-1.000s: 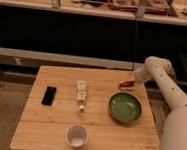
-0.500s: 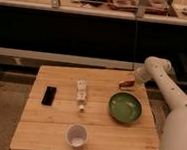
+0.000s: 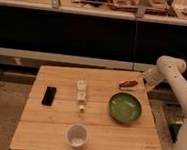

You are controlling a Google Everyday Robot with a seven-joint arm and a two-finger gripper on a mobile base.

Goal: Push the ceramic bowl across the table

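Approach is the step in hand. The wide glossy green ceramic bowl [image 3: 125,107] sits untouched on the right side of the light wooden plank tabletop [image 3: 57,117]. The gripper [image 3: 138,80] hangs near the far right edge, fingers apart and empty. Next it likely needs to come down beside the bowl's rim.

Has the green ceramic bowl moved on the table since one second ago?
No. The ceramic bowl keeps its place relative to the table planks; the gripper is behind it, near the far edge.

Glossy green ceramic bowl [image 3: 125,107]; matt, pale planked-wood table [image 3: 56,131]; smooth white arm casing [image 3: 179,86].
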